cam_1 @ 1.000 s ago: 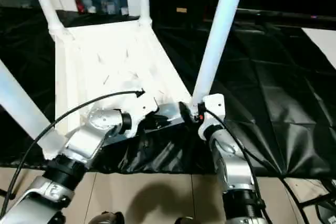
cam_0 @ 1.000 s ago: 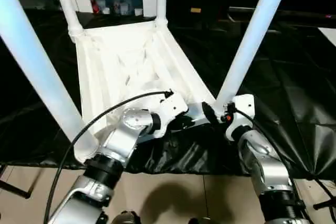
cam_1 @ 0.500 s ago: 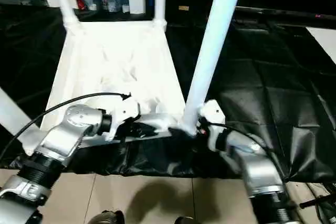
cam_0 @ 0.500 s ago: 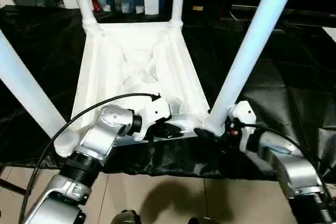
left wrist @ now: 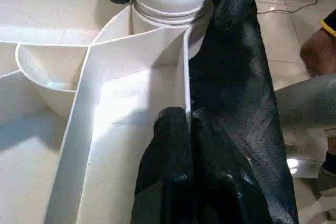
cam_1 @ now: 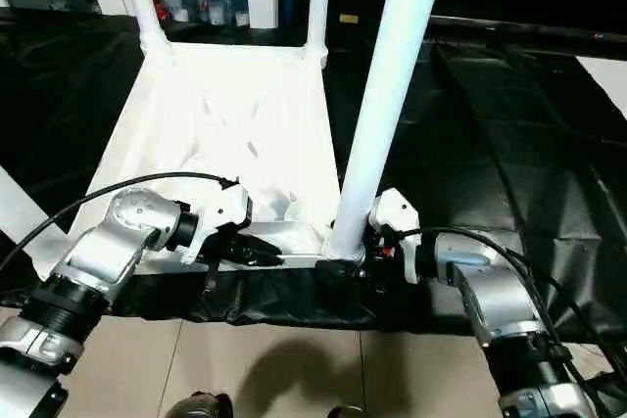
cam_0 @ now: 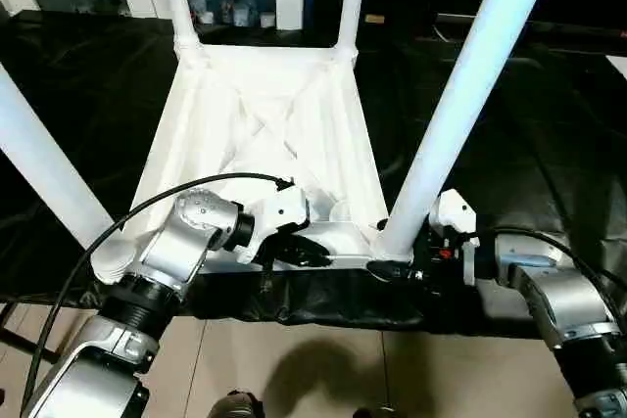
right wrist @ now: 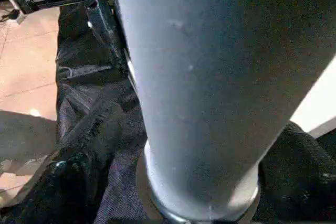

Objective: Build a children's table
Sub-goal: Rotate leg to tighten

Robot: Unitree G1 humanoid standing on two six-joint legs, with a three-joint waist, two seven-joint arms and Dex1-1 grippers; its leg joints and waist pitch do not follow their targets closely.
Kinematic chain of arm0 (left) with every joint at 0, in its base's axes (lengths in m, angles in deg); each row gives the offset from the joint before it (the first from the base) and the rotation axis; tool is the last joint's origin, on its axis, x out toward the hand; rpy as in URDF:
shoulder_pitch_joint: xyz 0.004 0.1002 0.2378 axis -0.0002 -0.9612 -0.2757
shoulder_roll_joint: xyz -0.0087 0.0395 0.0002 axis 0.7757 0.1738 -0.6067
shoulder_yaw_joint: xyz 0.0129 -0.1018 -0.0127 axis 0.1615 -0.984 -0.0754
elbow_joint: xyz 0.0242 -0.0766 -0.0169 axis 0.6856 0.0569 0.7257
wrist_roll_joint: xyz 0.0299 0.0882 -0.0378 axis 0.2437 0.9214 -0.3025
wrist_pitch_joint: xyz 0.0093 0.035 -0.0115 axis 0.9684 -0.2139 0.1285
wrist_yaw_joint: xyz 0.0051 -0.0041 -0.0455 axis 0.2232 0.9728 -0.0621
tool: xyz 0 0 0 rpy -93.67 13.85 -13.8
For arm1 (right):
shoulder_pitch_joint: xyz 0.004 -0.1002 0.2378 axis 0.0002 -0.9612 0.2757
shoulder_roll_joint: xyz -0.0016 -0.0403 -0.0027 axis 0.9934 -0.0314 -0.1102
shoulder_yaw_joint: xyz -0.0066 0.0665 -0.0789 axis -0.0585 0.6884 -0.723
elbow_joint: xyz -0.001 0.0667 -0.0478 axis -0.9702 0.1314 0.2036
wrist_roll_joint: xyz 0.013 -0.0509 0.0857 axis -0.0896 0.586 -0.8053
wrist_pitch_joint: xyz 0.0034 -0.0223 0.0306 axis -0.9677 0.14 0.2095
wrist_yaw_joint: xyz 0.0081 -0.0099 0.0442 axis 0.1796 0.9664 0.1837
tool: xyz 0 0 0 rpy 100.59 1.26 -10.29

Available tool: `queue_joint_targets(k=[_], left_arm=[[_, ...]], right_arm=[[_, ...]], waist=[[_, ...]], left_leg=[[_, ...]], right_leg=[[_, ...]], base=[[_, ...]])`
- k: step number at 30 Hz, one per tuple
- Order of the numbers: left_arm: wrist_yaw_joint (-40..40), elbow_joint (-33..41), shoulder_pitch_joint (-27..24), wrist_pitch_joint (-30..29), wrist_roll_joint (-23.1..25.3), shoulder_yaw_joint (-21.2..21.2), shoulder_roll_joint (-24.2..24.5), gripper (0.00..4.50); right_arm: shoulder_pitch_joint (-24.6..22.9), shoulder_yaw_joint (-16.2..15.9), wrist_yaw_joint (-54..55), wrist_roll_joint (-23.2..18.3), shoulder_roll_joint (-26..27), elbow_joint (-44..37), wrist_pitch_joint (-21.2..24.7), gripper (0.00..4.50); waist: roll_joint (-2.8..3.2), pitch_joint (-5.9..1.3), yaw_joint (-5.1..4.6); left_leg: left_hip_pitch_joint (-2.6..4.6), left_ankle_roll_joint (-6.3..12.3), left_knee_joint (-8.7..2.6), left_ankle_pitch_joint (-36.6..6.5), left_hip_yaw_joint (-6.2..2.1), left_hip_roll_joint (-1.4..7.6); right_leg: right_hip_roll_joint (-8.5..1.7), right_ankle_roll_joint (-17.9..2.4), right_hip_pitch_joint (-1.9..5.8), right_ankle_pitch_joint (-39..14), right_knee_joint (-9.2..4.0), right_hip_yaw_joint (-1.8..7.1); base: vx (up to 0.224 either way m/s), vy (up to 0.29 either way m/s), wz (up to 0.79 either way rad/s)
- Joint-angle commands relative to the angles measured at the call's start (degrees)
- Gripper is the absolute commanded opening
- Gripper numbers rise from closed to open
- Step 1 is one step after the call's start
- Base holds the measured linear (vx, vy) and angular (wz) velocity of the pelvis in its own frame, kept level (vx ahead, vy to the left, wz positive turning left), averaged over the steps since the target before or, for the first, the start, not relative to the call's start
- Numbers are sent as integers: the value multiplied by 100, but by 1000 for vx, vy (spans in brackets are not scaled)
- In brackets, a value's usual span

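I see the white plastic children's table [cam_0: 265, 134] lying upside down in the middle of the frame, ribbed underside up, on a crinkled black plastic sheet [cam_0: 549, 144] that covers the work surface. Four smooth white tapered tube legs rise from round corner sockets; the near right leg [cam_0: 460, 105] climbs to the upper right. My right gripper [cam_0: 397, 263], at lower right, has its black fingers spread around the base of that leg, one on each side of the socket. My left gripper [cam_0: 306, 254], lower centre, has its fingers [left wrist: 173, 145] pressed together, tips lying against a thin upright rib of the top's near edge. The ribs form a cross pattern with curved walls by the socket.
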Motion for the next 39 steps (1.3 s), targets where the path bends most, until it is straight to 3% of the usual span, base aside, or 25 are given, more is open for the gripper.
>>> queue_joint_targets(k=[1, 4, 8, 14, 18, 20, 22, 25, 29, 31, 35, 39], left_arm=[[-189, 67, 7, 84, -66, 454, -205, 0], [-98, 59, -17, 55, -77, 381, -222, 0], [118, 138, -78, -65, -88, 292, -293, 0], [654, 275, -164, -259, -35, 149, -483, 0], [1396, 483, -291, -576, 81, 84, -840, 0], [1511, 510, -309, -641, 92, 81, -911, 0], [1993, 561, -341, -806, 175, 60, -1154, 0], [2515, 610, -363, -957, 294, 66, -1507, 0], [2563, 687, -416, -982, 332, 160, -1643, 0], [2463, 717, -451, -969, 319, 243, -1615, 0], [2167, 682, -450, -798, 293, 298, -1386, 0], [1786, 646, -418, -571, 243, 309, -1137, 0]], right_arm=[[123, -471, -247, -2, 215, -140, -61, 358], [126, -426, -172, -19, 299, -60, -116, 331], [62, -297, 31, -84, 433, -36, -89, 305], [-89, -60, 925, -8, 828, 18, -78, 257], [-289, 105, 1933, 205, 1312, 23, -77, 252], [-333, 117, 2099, 222, 1400, -7, -2, 252], [-420, 139, 2691, 363, 1689, -34, 121, 252], [-226, 542, 3984, 454, 2209, 320, 459, 252], [-97, 699, 4263, 386, 2443, 447, 390, 252], [-87, 641, 4197, 390, 2473, 380, 311, 307], [-178, 499, 3818, 375, 2301, 76, 338, 339], [-297, 172, 3094, 464, 1804, -152, 314, 376]], waist=[[-86, -387, 10], [-57, -402, 18], [-65, -383, 12], [-70, -341, -1], [-80, -333, -45], [-84, -329, -53], [-77, -317, -69], [-83, -315, -115], [-74, -326, -163], [-63, -328, -169], [-69, -326, -159], [-85, -335, -140]], left_leg=[[136, 625, -323, -820, -126, 348], [132, 617, -318, -807, -131, 350], [129, 534, -331, -1002, -136, 351], [159, 203, -394, -1544, -164, 356], [154, -9, -437, -1869, -205, 352], [150, -32, -448, -1913, -211, 356], [183, -73, -457, -2057, -204, 358], [174, -153, -471, -2205, -234, 334], [155, -127, -480, -2165, -236, 329], [140, -67, -493, -2056, -224, 336], [150, 7, -480, -2011, -201, 329], [121, 112, -466, -1755, -187, 324]], right_leg=[[-371, -1592, 242, -706, -340, 250], [-373, -1616, 245, -669, -331, 247], [-379, -1598, 232, -898, -355, 250], [-395, -1288, 187, -1886, -463, 269], [-403, -1041, 165, -2414, -519, 262], [-402, -1011, 161, -2414, -525, 262], [-386, -968, 111, -2442, -557, 281], [-399, -843, 104, -2716, -586, 270], [-381, -785, 116, -2498, -595, 266], [-361, -830, 129, -2127, -571, 270], [-358, -886, 123, -1993, -565, 281], [-358, -901, 168, -1763, -544, 287]], base=[[0, 0, 0], [0, 0, 0], [0, 0, 0], [0, 0, 0], [0, 0, 0], [0, 0, 0], [0, 0, 0], [0, 0, 0], [0, 0, 0], [0, 0, 0], [0, 0, 0], [0, 0, 0]])
